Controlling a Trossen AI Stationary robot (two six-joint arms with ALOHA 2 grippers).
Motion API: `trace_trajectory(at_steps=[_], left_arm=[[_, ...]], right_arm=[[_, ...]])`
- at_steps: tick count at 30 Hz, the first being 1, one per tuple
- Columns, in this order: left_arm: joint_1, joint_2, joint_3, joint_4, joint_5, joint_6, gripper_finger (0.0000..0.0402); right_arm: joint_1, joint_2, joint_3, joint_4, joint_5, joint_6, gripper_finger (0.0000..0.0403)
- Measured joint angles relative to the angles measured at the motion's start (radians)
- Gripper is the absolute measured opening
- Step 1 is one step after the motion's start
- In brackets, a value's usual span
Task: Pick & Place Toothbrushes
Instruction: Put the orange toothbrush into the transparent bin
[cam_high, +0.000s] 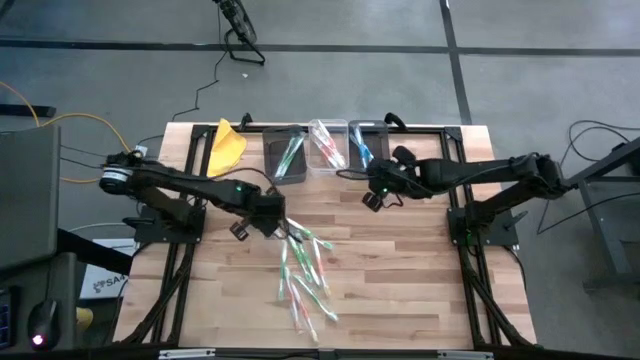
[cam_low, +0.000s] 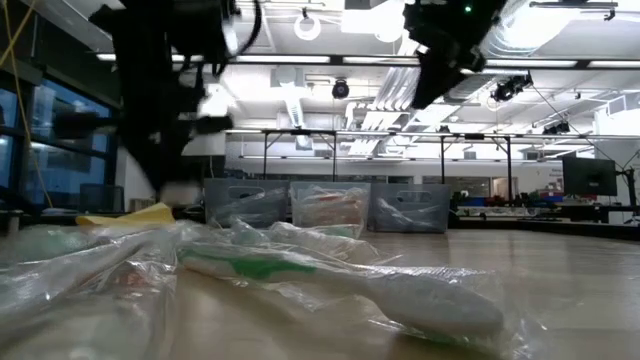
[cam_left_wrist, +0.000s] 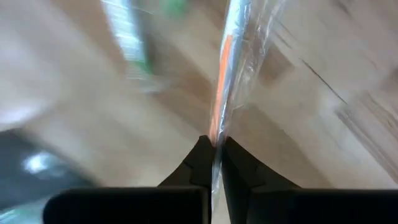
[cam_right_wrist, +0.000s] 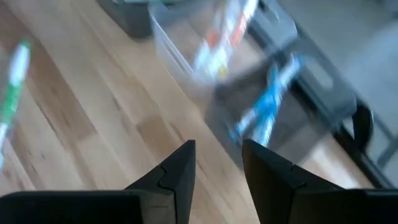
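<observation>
A loose heap of thin plastic toothbrushes in clear wrappers (cam_high: 305, 275), white with green or pink-red handles, lies on the pale wooden table (cam_high: 400, 290), spreading from its middle toward the near edge. At the far end of that heap the left gripper (cam_high: 272, 222) is down, its dark fingers (cam_left_wrist: 202, 165) pinched tight on one wrapped orange-red toothbrush (cam_left_wrist: 222, 81), which runs straight out from between the tips. Farther back, the right gripper (cam_high: 373, 195) hangs over the table near the far edge, its fingers (cam_right_wrist: 180, 168) partly apart with nothing between them. Along the far edge stand three small rectangular bins side by side: a dark one (cam_high: 285, 155) holding green toothbrushes, a clear one (cam_high: 328, 148) holding pink-red ones, and a dark one (cam_high: 364, 146) holding blue ones. A crumpled yellow cloth (cam_high: 226, 145) lies near the far left corner.
</observation>
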Motion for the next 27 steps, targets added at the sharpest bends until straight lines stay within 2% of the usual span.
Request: trace_trajectory(at_steps=[7, 11, 14, 17, 20, 24, 27], left_arm=[[0.035, -0.214, -0.002, 0.172, -0.01, -0.075, 0.0007], [0.081, -0.321, -0.029, 0.287, -0.007, -0.093, 0.0007], [0.112, -0.374, -0.066, 0.409, 0.022, -0.096, 0.0007], [0.128, -0.389, -0.106, 0.566, 0.056, -0.092, 0.0007], [0.137, -0.383, -0.137, 0.676, 0.07, -0.074, 0.0007], [0.137, -0.361, -0.146, 0.793, 0.083, -0.065, 0.0007], [0.137, -0.36, -0.148, 0.798, 0.079, -0.065, 0.0007]], right_arm=[[0.078, 0.08, -0.029, 0.345, 0.025, -0.191, 0.0125], [0.11, 0.11, -0.138, 0.655, 0.018, -0.334, 0.0125], [0.125, 0.119, -0.246, 0.967, 0.014, -0.419, 0.0125], [0.127, 0.14, -0.339, 1.262, -0.027, -0.479, 0.0125], [0.124, 0.185, -0.378, 1.459, -0.09, -0.532, 0.0125], [0.118, 0.271, -0.364, 1.617, -0.153, -0.62, 0.0125], [0.118, 0.319, -0.348, 1.684, -0.187, -0.651, 0.0125]])
